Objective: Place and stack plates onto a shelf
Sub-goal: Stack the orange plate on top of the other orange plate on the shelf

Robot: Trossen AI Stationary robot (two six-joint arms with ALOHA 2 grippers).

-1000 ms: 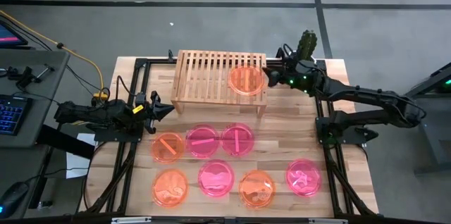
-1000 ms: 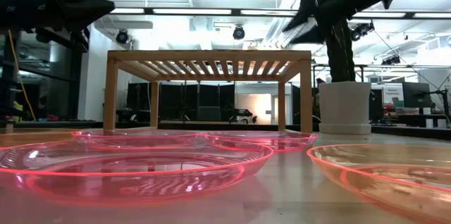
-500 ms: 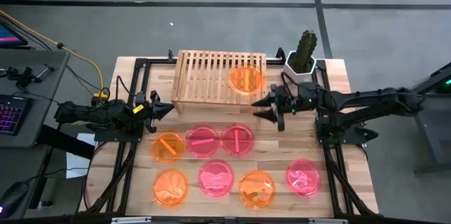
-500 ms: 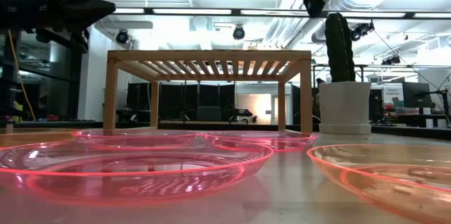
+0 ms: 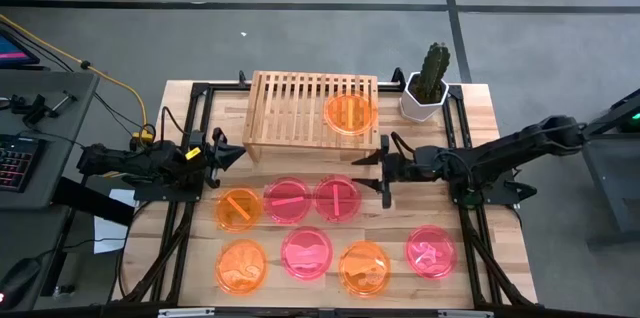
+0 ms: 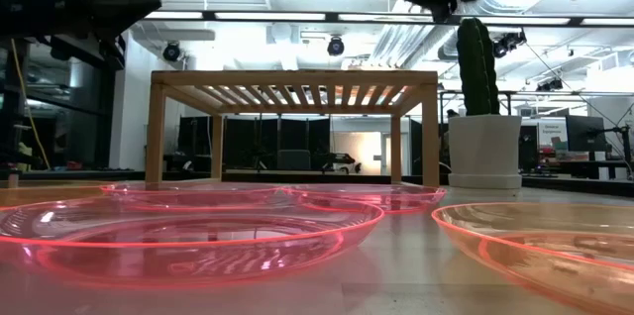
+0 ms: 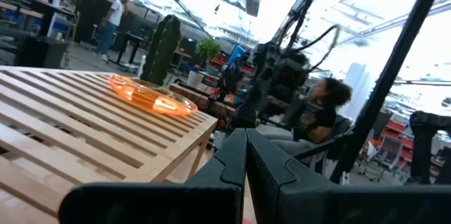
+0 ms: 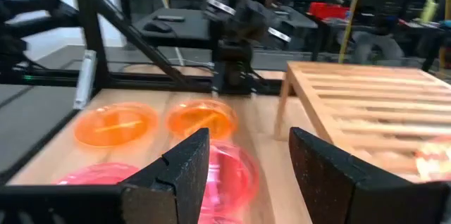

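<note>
Light-wood shelf (image 5: 312,108) at table's far side, one orange plate (image 5: 350,113) on its right end. Seven plates on the tabletop (image 5: 480,223) in two rows: three behind, four in front. Right gripper (image 5: 380,170) empty, fingers partly open, just beside the shelf's right front leg. Left gripper (image 5: 232,154) pinched closed, empty, at the left edge.

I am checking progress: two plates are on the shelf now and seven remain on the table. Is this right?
Not quite. Only one plate, the orange plate, is on the shelf, as the high view shows. Seven do remain on the table.
</note>
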